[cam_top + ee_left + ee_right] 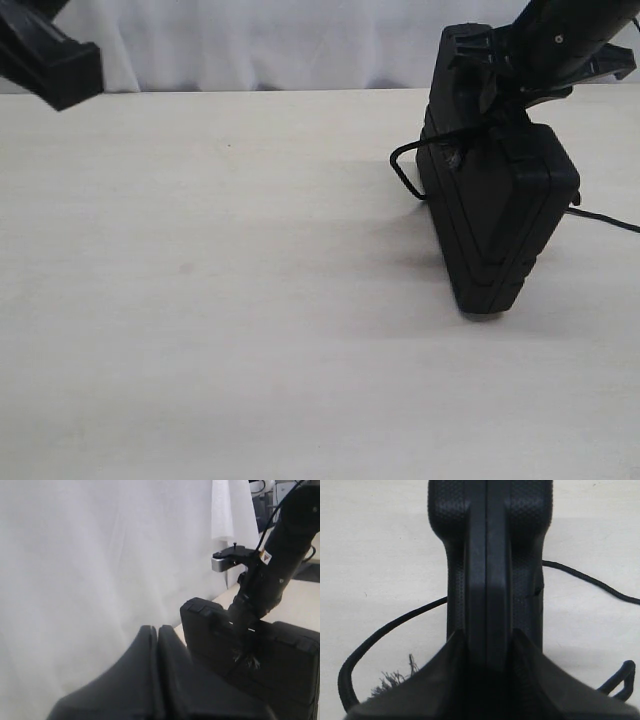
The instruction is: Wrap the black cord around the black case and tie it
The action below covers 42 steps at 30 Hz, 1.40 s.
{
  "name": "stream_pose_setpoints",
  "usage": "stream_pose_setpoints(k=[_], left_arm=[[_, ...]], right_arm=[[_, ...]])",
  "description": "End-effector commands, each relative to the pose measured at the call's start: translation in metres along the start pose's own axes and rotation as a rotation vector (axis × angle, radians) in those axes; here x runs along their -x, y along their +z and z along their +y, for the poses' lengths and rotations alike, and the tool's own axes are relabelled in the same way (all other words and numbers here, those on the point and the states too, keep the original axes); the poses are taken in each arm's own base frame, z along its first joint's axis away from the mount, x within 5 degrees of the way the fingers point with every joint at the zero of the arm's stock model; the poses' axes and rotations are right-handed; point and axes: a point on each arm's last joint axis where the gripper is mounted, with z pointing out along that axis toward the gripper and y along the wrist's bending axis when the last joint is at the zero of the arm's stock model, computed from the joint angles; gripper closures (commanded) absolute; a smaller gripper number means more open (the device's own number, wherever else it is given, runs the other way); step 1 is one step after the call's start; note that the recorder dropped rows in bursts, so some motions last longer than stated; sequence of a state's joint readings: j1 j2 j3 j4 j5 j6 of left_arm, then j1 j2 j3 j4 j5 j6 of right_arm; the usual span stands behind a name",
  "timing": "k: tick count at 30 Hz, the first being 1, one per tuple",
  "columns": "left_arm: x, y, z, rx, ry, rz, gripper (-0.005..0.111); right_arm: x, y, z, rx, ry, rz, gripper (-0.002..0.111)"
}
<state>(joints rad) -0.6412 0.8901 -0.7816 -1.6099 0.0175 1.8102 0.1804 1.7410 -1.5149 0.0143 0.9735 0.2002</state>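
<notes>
Standing on its narrow edge on the table (200,300), the black case (495,215) is clamped from above by the right end effector (505,95). In the right wrist view its two fingers press against opposite faces of the case (490,555), directly beneath the wrist.

The left end effector (55,60) hangs well apart from everything with its fingers pressed together on nothing (157,645). From it, the case (250,650) lies far across, beside the right arm.

The black cord (405,170) crosses the case just below the right end effector. A slack loop bulges from the face turned toward the left end effector, and a tail trails over the table on the opposite side. A frayed lump (395,680) sits close against the case.

My judgement is that the coming move turns on that loop. It is the only stretch offered toward the free arm, and it stands out from the case's long side, so the left end effector must cross the bare table and spread before pinching. Nothing stands between; a white curtain (75,555) hangs behind.
</notes>
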Motion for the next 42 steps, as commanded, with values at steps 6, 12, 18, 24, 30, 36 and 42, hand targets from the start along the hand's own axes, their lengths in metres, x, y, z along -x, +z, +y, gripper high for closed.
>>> stream_pose_setpoints(k=[6,12,18,24,30,36,42], left_arm=[[-0.006,-0.057,0.0,0.041,-0.042,-0.105,0.107],[-0.001,-0.082,0.001,0.064,-0.058,-0.18,0.107],[0.002,-0.093,0.002,0.074,-0.058,-0.218,0.107],[0.002,-0.092,0.002,0.077,-0.059,-0.217,0.107],[0.002,-0.092,0.003,0.079,-0.059,-0.217,0.107],[0.001,-0.092,0.003,0.09,0.017,-0.21,0.107],[-0.012,-0.088,0.0,0.173,1.012,-0.137,0.107]], right_arm=[[0.006,-0.008,0.0,0.013,0.0,-0.058,0.104],[0.006,-0.008,0.0,0.013,0.0,-0.058,0.104],[0.006,-0.008,0.0,0.013,0.0,-0.058,0.104],[0.006,-0.008,0.0,0.013,0.0,-0.058,0.104],[0.006,-0.008,0.0,0.013,0.0,-0.058,0.104],[0.006,-0.008,0.0,0.013,0.0,-0.058,0.104],[0.006,-0.008,0.0,0.013,0.0,-0.058,0.104]])
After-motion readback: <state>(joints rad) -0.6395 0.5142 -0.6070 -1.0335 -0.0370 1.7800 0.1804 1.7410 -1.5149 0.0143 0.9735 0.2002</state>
